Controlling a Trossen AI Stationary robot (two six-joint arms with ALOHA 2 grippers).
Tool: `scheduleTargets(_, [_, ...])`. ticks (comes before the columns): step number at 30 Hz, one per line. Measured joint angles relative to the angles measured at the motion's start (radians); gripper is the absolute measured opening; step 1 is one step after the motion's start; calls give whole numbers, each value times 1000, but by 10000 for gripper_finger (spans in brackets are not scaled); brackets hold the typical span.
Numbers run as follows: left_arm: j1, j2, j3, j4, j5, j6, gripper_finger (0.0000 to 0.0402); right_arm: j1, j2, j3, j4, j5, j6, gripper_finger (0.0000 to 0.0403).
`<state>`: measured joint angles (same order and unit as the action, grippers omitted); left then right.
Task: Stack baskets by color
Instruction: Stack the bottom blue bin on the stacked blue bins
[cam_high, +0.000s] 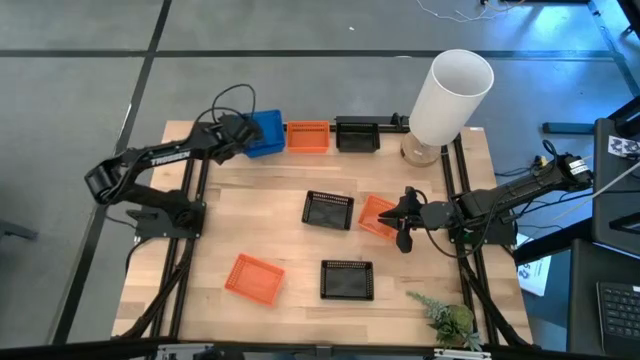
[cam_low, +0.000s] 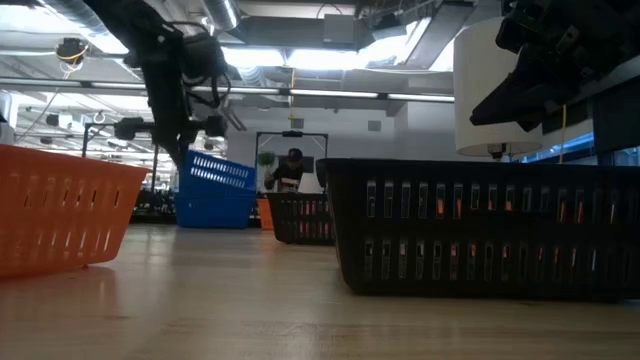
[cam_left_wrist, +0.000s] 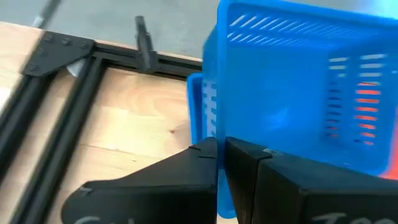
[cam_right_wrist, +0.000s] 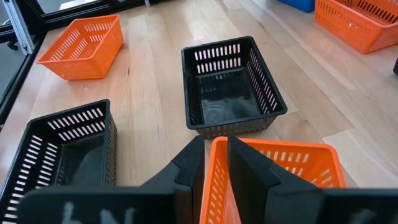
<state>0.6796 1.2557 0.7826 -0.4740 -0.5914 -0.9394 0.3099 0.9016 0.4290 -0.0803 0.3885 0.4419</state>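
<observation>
My left gripper is shut on a blue basket at the table's far left. In the low view that basket hangs tilted over another blue basket standing on the table. An orange basket and a black basket stand beside them along the far edge. My right gripper is part open and empty above an orange basket right of centre. Two black baskets and two orange baskets sit loose on the table. My left gripper pinches one side wall of the blue basket, one finger inside and one outside. The fingers slant down from the table's left side. The basket hangs tilted, lifted off the blue basket below. My right gripper holds nothing; its fingers are above the orange basket. The fingers slant down from the table's right side. The basket sits flat on the table.
A tall white cylinder stands at the far right corner. A small green plant lies at the near right corner. Black frame rails run along both sides of the table. Bare wood lies between the left rail and the centre baskets.
</observation>
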Motion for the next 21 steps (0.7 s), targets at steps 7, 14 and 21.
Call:
scheduleTargets(7, [34,-24,0,-7,113,-1,1,0,0,0,0,0,2,70])
scheduleTargets(14, [79,-24,0,-2,187,-1,0,0,0,0,0,0,2,70])
scheduleTargets(21, [128,-27,0,-2,295,-1,0,0,0,0,1,0,2,70])
